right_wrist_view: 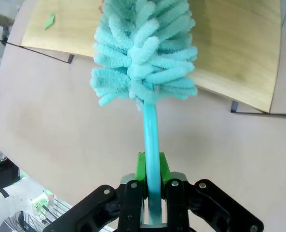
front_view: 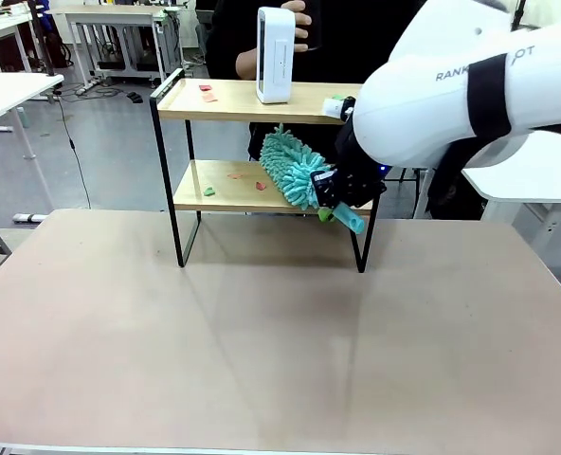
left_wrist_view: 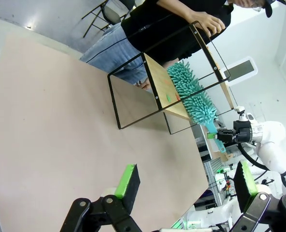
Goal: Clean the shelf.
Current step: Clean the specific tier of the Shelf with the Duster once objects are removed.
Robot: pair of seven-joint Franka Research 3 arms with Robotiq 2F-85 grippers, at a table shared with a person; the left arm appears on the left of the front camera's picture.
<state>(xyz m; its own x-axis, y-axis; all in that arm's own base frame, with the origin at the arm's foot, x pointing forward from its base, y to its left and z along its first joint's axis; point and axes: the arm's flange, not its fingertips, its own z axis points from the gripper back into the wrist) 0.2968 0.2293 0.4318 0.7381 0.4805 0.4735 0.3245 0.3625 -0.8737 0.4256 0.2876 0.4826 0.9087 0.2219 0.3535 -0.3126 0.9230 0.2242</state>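
**1. Right gripper.** We find the right gripper [right_wrist_view: 151,169] closed on the handle [right_wrist_view: 150,130] of a teal duster [right_wrist_view: 144,48]. The green pads [right_wrist_view: 140,166] clamp the handle from both sides. In the right wrist view the handle runs from the jaws toward 12 o'clock, and the fluffy head sits at its far end.

**2. Duster.** In the front view the head points toward 10 o'clock from the gripper. It lies between the two boards of the shelf [front_view: 168,142], over the right half of the lower board [front_view: 228,199]. We cannot tell whether the fibres touch the wood.

**3. Left gripper.** The left gripper [left_wrist_view: 186,180] stands with its jaws wide apart and nothing between them. It hangs over the bare table [front_view: 262,341], well apart from the shelf.

**4. Shelf.** In the front view the shelf stands at 12 o'clock of the table's centre, upright on its four legs, near the far edge.

**5. Items on the shelf.**
- Lower board: a green scrap [front_view: 208,191] at the left end and a red scrap [front_view: 261,186] just beside the duster head, at its 9 o'clock.
- Top board [front_view: 228,106]: a red piece [front_view: 208,93] at the left. A white upright device [front_view: 275,55] stands near the middle, with a person's hand [front_view: 300,28] behind it.
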